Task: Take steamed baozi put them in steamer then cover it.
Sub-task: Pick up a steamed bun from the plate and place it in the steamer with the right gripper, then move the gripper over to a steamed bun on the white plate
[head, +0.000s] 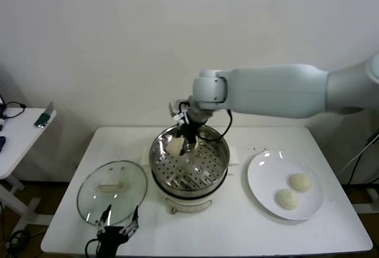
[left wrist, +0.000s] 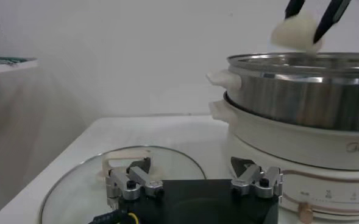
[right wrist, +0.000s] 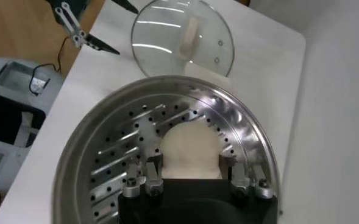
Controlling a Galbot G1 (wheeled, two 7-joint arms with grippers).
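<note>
White bench (head: 65, 219) against a pale wall carries the shiny round perforated steel steamer (head: 204, 166) at its middle. Right end effector (head: 185, 142) pinches one cream-white bun (head: 176, 146) above the steamer's basket. Two more buns (head: 299, 181) lie on the flat white plate (head: 263, 175) toward the right edge. Left end effector (head: 118, 219), fingers spread, hovers at the front edge over the clear glass lid (head: 98, 190).

right arm (head: 278, 90): smooth white shell | fingers (left wrist: 333, 15): thin, black | left gripper (left wrist: 194, 182): silver knuckles, possibly screws

Only faint grey lettering on the white pot base (left wrist: 325, 152) beneath the steamer (left wrist: 301, 85); unreadable.
</note>
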